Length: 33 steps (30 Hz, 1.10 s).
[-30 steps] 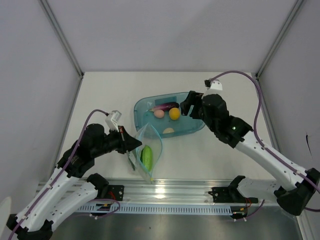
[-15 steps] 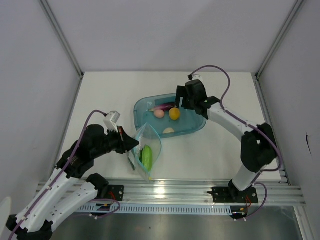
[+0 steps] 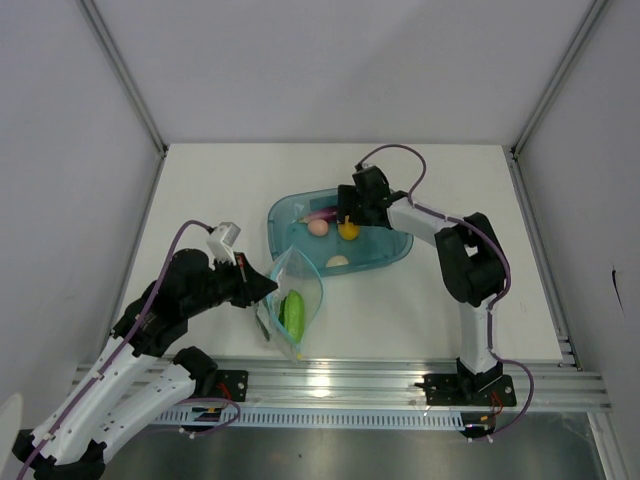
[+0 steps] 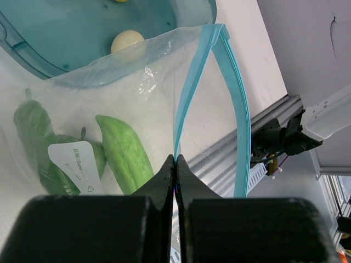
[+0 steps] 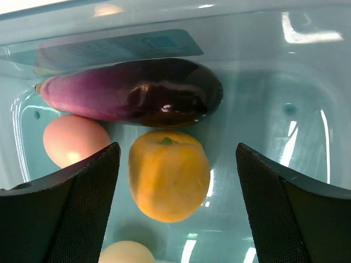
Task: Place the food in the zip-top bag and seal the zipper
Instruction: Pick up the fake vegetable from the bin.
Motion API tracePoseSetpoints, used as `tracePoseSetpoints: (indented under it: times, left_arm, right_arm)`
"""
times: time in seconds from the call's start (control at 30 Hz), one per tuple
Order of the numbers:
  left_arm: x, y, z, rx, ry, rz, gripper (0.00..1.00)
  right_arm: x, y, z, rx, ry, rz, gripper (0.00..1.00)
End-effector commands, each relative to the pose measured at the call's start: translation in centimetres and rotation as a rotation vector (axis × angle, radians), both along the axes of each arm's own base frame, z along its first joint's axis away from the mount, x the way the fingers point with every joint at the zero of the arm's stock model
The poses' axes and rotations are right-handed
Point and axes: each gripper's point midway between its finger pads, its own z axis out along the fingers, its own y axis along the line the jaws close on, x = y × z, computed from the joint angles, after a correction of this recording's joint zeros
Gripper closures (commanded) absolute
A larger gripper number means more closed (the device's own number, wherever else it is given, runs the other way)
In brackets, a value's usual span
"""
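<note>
**Q:** Where does the food sit, and what are the two sets of fingers doing?

**A:** The left fingers (image 4: 167, 183) are clenched on the light teal zipper strip (image 4: 238, 120) of the clear, crinkly zip-top bag (image 4: 148, 82). The pinch holds the bag's mouth agape just beside the translucent teal plastic tray (image 5: 307, 82) on the white bench (image 3: 400, 310).
- In the bag: a bumpy bright green chunk (image 4: 125, 153) and a dark green long vegetable (image 4: 33, 137).
- In the tray: a glossy purple eggplant (image 5: 131, 90), an orange-yellow ball (image 5: 169, 174), a pink ball (image 5: 74, 139) and a cream egg (image 4: 127, 41).

The right fingers (image 5: 71, 208) are spread wide, one on each side of the orange-yellow ball, and grasp nothing.

**Q:** How will the ball handle?

**A:** Judged, not tested: it is a light, hard, smooth toy. Being round, it will likely squirt out of an off-centre pinch, so it should be taken across its widest middle.
- The eggplant touches the ball at the far side.
- The pink ball lies close to one finger, and either neighbour may get nudged.

**Q:** And the bag?

**A:** It is thin and limp. Its mouth probably keeps its shape only through the left pinch, so pieces should go in gently and clear of the strip.
</note>
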Motion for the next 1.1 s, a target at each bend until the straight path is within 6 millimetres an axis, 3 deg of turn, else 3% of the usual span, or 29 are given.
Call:
tracePoseSetpoints:
  times: [0.0, 0.27, 0.43, 0.73, 0.9, 1.0, 1.07]
  left_arm:
    - [0.5, 0.1, 0.9, 0.001, -0.039, 0.007, 1.0]
    - [0.3, -0.1, 0.9, -0.008, -0.032, -0.005, 0.99]
    - [0.2, 0.0, 0.8, -0.009, -0.03, -0.005, 0.99]
    - [-0.1, 0.0, 0.9, -0.017, -0.027, -0.008, 0.99]
    - [-0.3, -0.2, 0.9, -0.035, -0.022, -0.012, 0.99]
    - [-0.4, -0.3, 0.9, -0.039, -0.013, -0.023, 0.99]
    - [-0.6, -0.2, 0.7, -0.036, -0.011, -0.022, 1.0]
  right_arm:
    - [1.7, 1.6, 1.8, 0.066, -0.051, 0.025, 0.14]
    - [0.6, 1.8, -0.1, 0.095, 0.002, 0.028, 0.23]
    - [0.4, 1.9, -0.1, 0.107, 0.009, 0.029, 0.31]
    - [-0.7, 1.7, -0.9, 0.098, 0.045, 0.019, 0.24]
    - [-1.1, 1.5, -0.9, 0.04, 0.025, 0.021, 0.27]
    - [-1.3, 1.3, -0.7, 0.024, 0.012, 0.015, 0.32]
    - [-1.4, 1.4, -0.6, 0.027, 0.008, 0.017, 0.44]
